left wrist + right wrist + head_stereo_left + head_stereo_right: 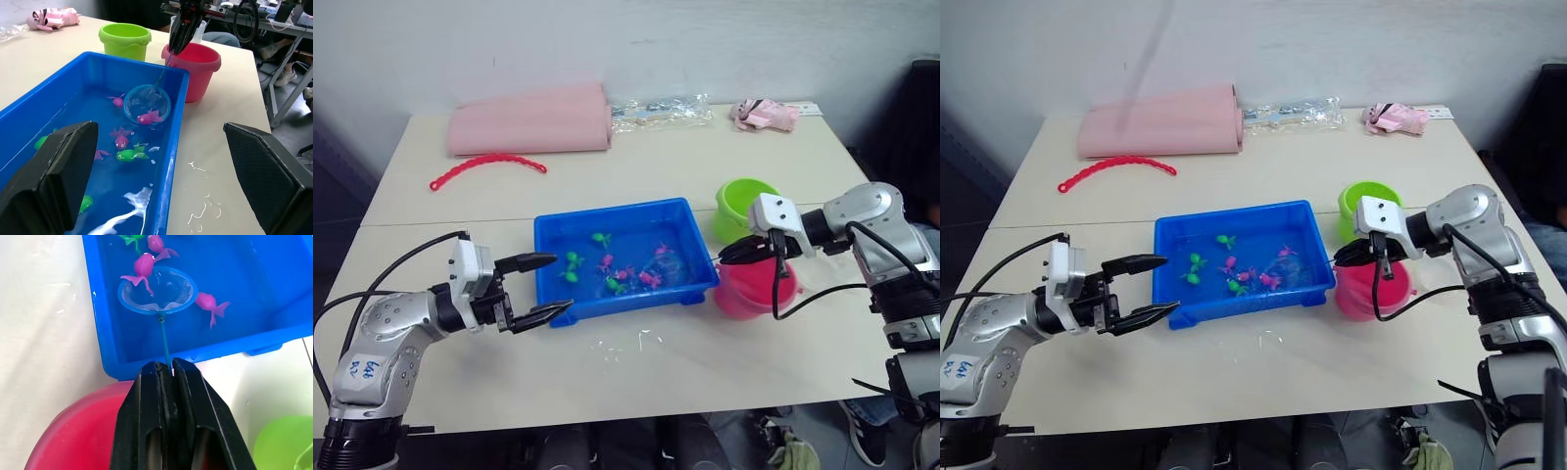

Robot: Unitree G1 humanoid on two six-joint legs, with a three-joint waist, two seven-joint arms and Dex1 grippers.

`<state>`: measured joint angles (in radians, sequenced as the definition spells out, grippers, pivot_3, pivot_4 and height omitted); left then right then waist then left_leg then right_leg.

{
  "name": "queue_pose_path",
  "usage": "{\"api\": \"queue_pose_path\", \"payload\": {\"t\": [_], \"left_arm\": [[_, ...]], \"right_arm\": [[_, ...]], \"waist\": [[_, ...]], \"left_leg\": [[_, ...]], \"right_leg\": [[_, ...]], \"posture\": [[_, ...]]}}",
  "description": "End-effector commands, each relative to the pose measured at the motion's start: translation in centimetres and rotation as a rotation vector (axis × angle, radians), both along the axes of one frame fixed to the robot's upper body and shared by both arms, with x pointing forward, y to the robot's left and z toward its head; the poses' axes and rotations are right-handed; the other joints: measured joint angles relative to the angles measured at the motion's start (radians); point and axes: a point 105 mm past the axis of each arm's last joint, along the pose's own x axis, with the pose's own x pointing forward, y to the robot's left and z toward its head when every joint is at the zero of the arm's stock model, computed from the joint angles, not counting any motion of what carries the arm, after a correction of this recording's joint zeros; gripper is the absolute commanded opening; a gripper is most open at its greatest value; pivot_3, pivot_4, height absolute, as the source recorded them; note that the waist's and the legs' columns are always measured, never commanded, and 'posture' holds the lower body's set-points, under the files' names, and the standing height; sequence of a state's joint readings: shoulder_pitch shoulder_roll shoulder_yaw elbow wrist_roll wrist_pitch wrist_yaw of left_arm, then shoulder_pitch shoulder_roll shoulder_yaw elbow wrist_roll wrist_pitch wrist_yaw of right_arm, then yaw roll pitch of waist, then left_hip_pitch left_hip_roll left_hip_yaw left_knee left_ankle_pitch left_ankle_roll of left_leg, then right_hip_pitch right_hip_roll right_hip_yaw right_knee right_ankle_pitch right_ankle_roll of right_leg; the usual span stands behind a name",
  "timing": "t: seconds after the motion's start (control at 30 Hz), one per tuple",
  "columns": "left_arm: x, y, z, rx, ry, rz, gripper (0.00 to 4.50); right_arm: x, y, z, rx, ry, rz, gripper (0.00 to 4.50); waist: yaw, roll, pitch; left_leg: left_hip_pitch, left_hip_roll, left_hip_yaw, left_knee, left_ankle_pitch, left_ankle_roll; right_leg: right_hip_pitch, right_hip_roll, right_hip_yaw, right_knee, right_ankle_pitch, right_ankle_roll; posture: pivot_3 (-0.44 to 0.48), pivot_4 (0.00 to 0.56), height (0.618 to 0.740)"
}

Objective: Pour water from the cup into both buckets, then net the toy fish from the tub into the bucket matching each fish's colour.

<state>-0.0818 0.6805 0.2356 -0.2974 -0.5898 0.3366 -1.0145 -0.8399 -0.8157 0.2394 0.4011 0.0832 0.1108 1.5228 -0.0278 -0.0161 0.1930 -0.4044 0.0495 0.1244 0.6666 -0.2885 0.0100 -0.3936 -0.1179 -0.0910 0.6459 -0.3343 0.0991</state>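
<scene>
Net (157,290) in right gripper (165,368)

- Even, soft light over the table (724,382), bright without harshness; it seems to come from above.
- Shadows faint and short: a thin dark band under the tub (607,311) along its near rim.
- Small white glints on the spilled water (200,213) and on the wet tub floor.
- Left wrist view: the left end effector's fingers (54,186) loom big, dark and soft-edged; the pink bucket (195,68) stays crisp.
- Right wrist view: the net (157,296) is sharp and the right end effector's fingers (142,431) are slightly soft.
- Head views: a pale diagonal streak smears the wall (1151,59).
</scene>
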Motion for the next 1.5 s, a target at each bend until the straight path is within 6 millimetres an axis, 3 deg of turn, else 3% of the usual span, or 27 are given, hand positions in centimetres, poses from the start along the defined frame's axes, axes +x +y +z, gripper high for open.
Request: {"api": "queue_pose_path", "payload": {"t": [0.03,0.2,0.43,0.77,1.0,1.17,1.37,1.5], "left_arm": [[0.1,0.4,1.4,-0.024,-0.047,0.002,4.47],[0.0,0.4,2.1,-0.088,-0.036,0.003,4.47],[0.1,0.2,2.0,-0.080,-0.013,-0.033,4.47],[1.3,-2.5,2.9,-0.095,-0.041,-0.185,4.47],[1.8,-5.1,3.3,-0.108,-0.034,-0.289,4.47],[1.9,-7.1,3.6,-0.131,-0.012,-0.363,4.47],[2.2,-8.1,3.4,-0.131,-0.006,-0.400,4.47],[2.3,-8.3,3.4,-0.128,-0.013,-0.410,4.47]], "right_arm": [[-0.7,-1.5,1.1,0.106,0.004,-0.053,0.00],[-2.0,-2.5,1.5,0.268,0.027,-0.086,0.00],[-4.2,-4.2,1.0,0.368,0.012,-0.167,0.00],[-7.1,-6.0,2.9,0.521,-0.158,-0.308,0.00],[-10.6,-9.9,4.0,0.467,-0.334,-0.501,0.00],[-13.3,-12.2,2.7,0.378,-0.379,-0.592,0.00],[-14.7,-13.4,1.3,0.238,-0.481,-0.597,0.00],[-14.7,-13.9,1.4,0.165,-0.580,-0.589,0.00]], "waist": [[0.000,0.000,0.000],[0.001,0.000,0.000],[0.005,0.000,0.000],[0.021,0.000,0.000],[0.039,0.000,0.000],[0.053,0.000,-0.001],[0.047,0.000,-0.001],[0.045,0.000,-0.001]], "left_leg": [[0.000,0.000,0.000,0.000,0.000,0.000],[0.000,0.000,0.000,0.000,0.000,0.000],[0.000,0.000,0.000,0.000,0.000,0.000],[0.001,0.000,-0.001,0.000,0.000,0.000],[0.001,-0.001,-0.001,0.000,0.000,0.000],[0.002,-0.001,-0.001,0.000,0.000,0.001],[0.003,-0.002,0.000,0.000,0.001,0.001],[0.005,-0.002,0.001,0.000,0.001,0.000]], "right_leg": [[0.000,0.000,0.000,0.000,0.000,0.000],[0.000,0.000,0.000,0.000,0.000,0.000],[0.001,0.000,0.000,-0.001,0.000,0.000],[0.001,0.001,0.000,0.000,0.000,0.000],[0.001,0.002,0.001,0.000,0.000,0.000],[0.003,0.003,0.002,-0.001,0.001,0.001],[0.003,0.003,0.004,0.000,0.001,0.002],[0.003,0.004,0.005,0.000,0.001,0.002]], "posture": [[0.000,0.150,0.740],[0.000,0.150,0.740],[0.000,0.150,0.740],[0.000,0.150,0.740],[0.000,0.150,0.740],[0.000,0.150,0.740],[0.000,0.150,0.740],[0.000,0.150,0.740]]}}
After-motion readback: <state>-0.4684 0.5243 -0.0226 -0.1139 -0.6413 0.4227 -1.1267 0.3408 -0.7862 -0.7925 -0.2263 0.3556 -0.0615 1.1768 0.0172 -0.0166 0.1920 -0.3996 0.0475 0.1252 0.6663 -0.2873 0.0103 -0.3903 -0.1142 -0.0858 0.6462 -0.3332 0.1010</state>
